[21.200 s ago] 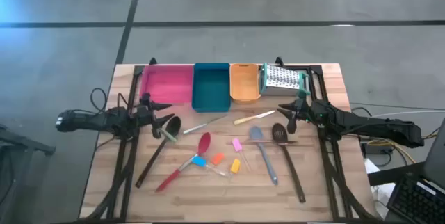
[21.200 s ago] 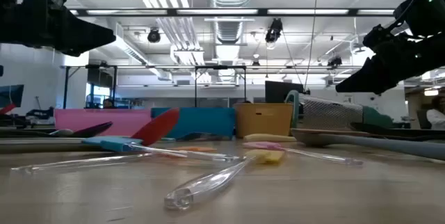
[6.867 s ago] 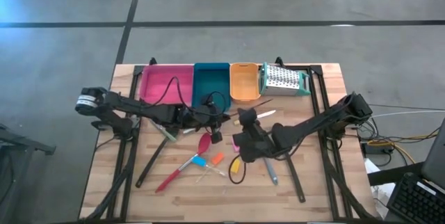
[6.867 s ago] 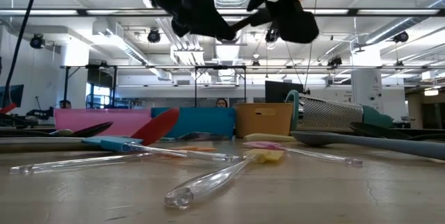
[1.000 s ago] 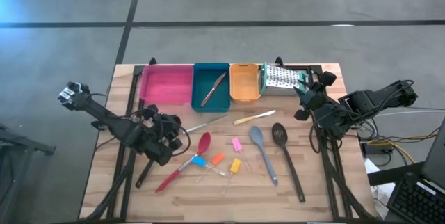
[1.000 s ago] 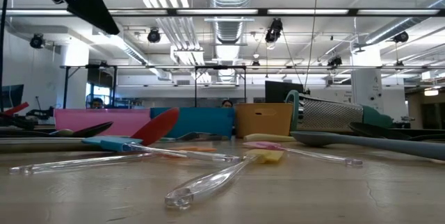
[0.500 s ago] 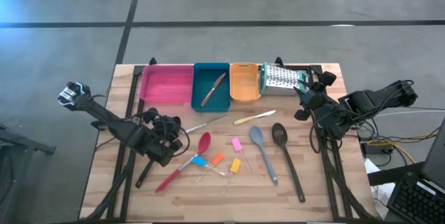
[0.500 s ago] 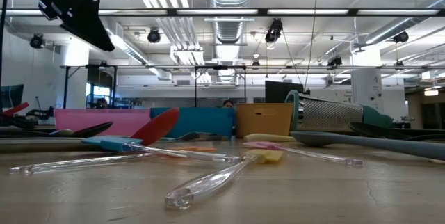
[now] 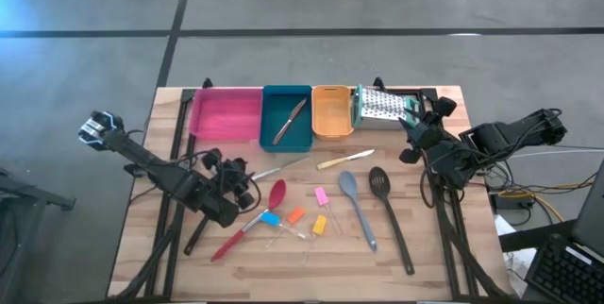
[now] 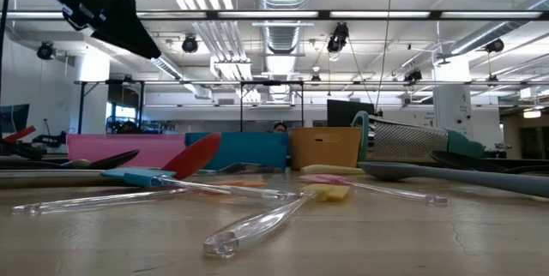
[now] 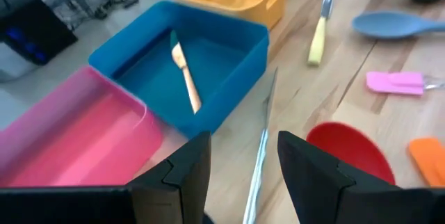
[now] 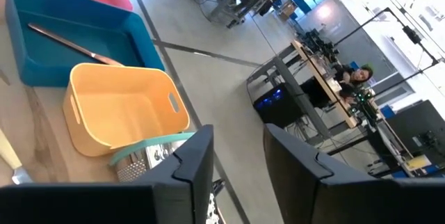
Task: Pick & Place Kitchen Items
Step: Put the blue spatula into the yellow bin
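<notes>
Left gripper [image 9: 247, 187] has crept toward the silver knife [image 9: 279, 168] beside the teal tray [image 9: 286, 139], fingers parted, empty. Right gripper [image 9: 408, 139] hangs by the grater [image 9: 384, 107], parted, empty.

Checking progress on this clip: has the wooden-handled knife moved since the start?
Yes. The knife lay on the table in front of the trays at the start; it now lies inside the teal tray.
</notes>
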Available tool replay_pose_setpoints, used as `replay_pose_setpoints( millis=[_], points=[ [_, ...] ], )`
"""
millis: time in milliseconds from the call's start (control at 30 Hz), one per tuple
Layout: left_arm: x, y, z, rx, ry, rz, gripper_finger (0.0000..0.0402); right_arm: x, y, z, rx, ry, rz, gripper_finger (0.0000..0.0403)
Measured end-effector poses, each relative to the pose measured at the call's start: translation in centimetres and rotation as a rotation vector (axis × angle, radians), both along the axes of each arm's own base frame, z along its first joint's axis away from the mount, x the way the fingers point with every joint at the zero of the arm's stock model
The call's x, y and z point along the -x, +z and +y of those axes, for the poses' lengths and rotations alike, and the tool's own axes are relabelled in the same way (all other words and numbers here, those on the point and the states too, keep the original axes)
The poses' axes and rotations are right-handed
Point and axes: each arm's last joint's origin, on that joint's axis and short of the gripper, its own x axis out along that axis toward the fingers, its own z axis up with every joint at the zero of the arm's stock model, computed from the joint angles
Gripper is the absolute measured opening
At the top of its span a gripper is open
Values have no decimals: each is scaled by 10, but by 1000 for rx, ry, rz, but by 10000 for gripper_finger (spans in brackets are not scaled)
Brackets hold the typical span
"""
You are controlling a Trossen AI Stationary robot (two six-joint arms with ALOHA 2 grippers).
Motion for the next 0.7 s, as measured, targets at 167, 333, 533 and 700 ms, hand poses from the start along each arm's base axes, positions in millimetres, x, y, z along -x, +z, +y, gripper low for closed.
replay_pose_setpoints(
  millis=[167, 333, 533, 700],
  points=[
    [-6, 3, -3, 0, -30, -40, 172, 0, 0, 0, -1, 0, -1, 109],
    [-12, 8, -7, -32, -72, -71, 172, 0, 0, 0, -1, -1, -1, 104],
    [-14, 9, -8, -35, -86, -92, 172, 0, 0, 0, 0, -1, 0, 97],
    [-13, 4, -7, -38, -87, -84, 172, 0, 0, 0, 0, 0, 0, 93]
  ],
)
